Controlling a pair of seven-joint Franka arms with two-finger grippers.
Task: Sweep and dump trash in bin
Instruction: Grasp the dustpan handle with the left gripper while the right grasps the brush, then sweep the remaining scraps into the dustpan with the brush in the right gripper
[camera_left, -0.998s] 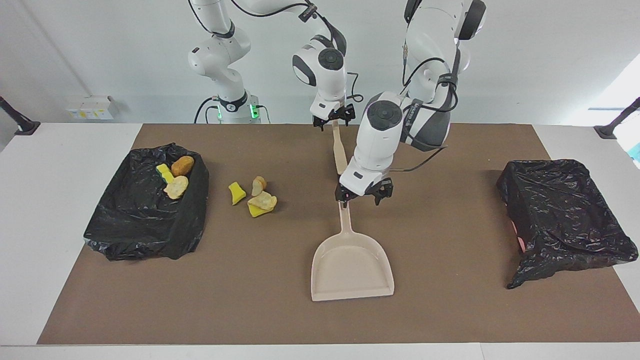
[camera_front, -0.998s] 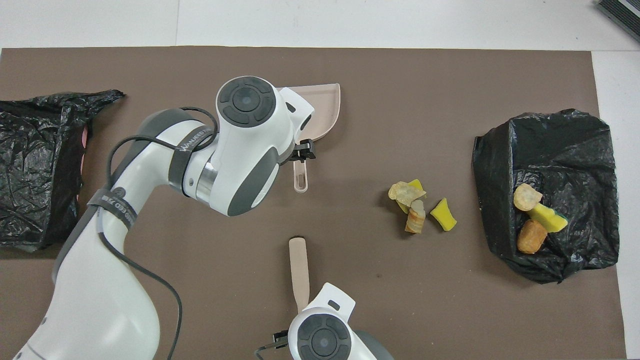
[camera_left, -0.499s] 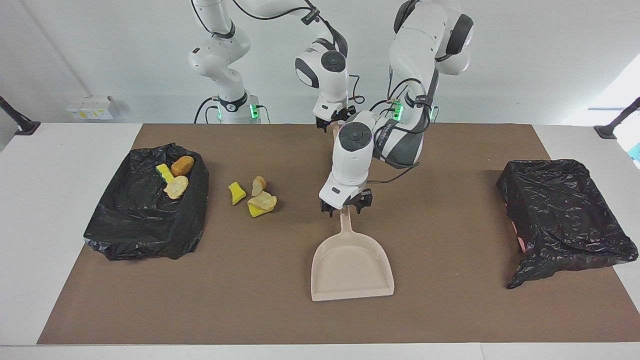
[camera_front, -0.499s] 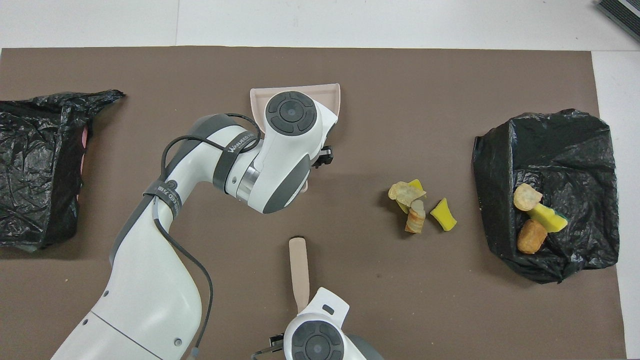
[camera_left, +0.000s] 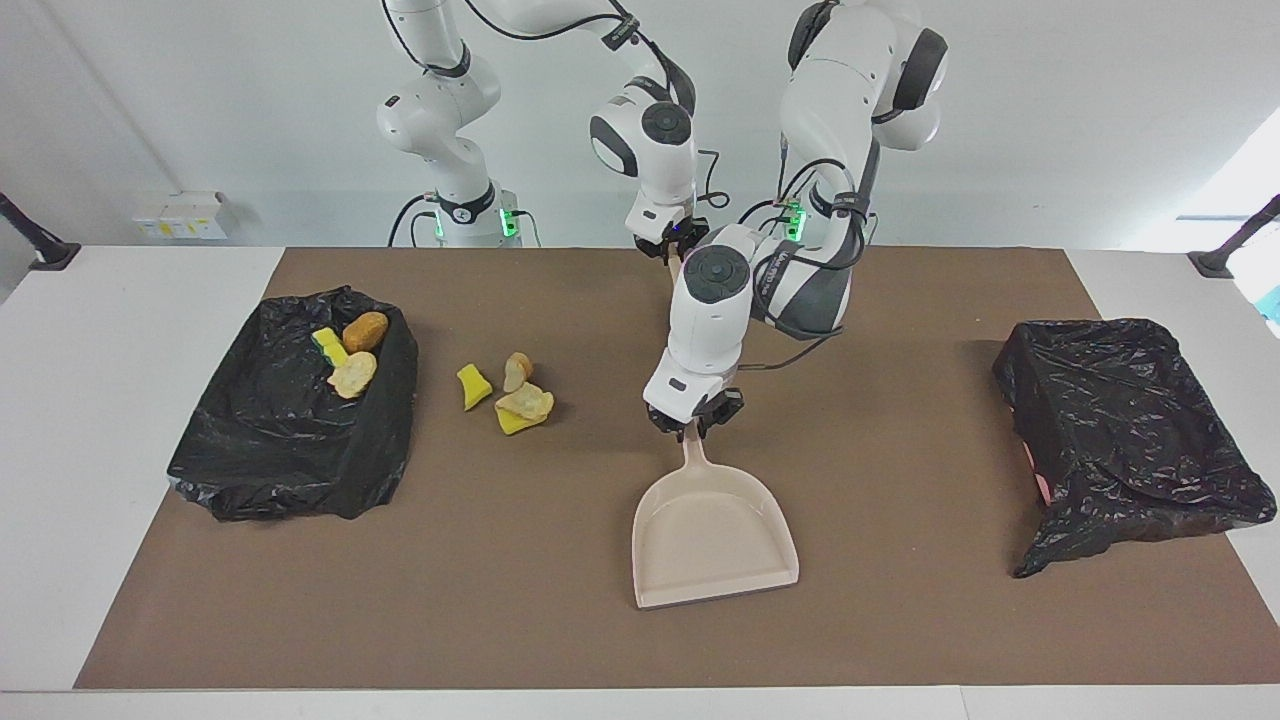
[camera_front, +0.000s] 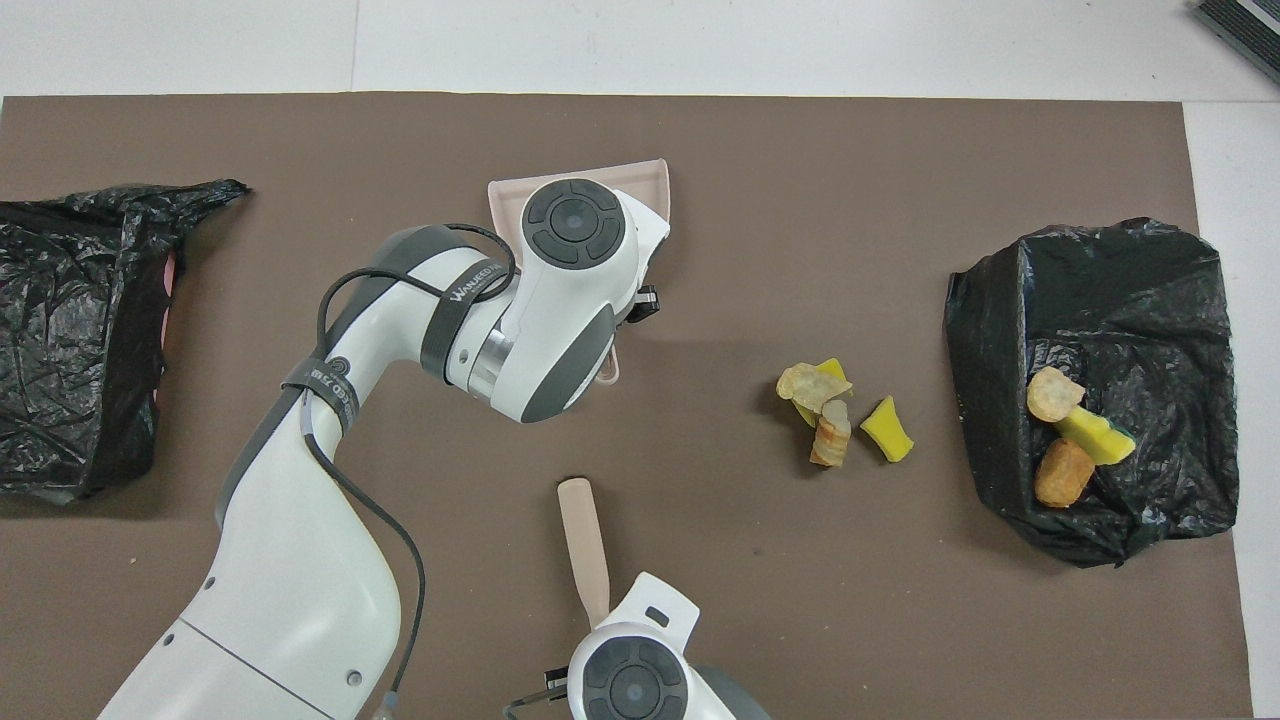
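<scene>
The left arm's band carries white lettering, too small to read surely. The left gripper (camera_left: 692, 427) is low over the mat (camera_left: 900, 640) at mid-table, its fingers closed on the handle of the dustpan (camera_left: 715, 535), whose pan lies flat on the mat, mouth pointing away from the robots and turned a little askew. The right gripper (camera_left: 672, 243) is at the mat's edge nearest the robots, closed on one end of the brush (camera_front: 583, 545), a beige stick seen in the overhead view lying along the mat toward the dustpan handle, near it but apart; its bristles are hidden under its wide far end. The trash is in two lots. Four loose pieces (camera_left: 508, 395) sit on the mat between the dustpan and the bin (camera_left: 290, 420) at the right arm's end: a yellow wedge alone, and beside it a tan chunk, a cream slice and another yellow bit bunched together. Three more pieces (camera_left: 348, 352) lie inside that black-bagged bin, at its corner nearest the robots. A second bin (camera_left: 1130, 430), also bagged in black, stands at the left arm's end, well apart from the dustpan. Bare mat lies between the dustpan and the loose pieces, and a wide strip runs along the mat's edge farthest from the robots.
</scene>
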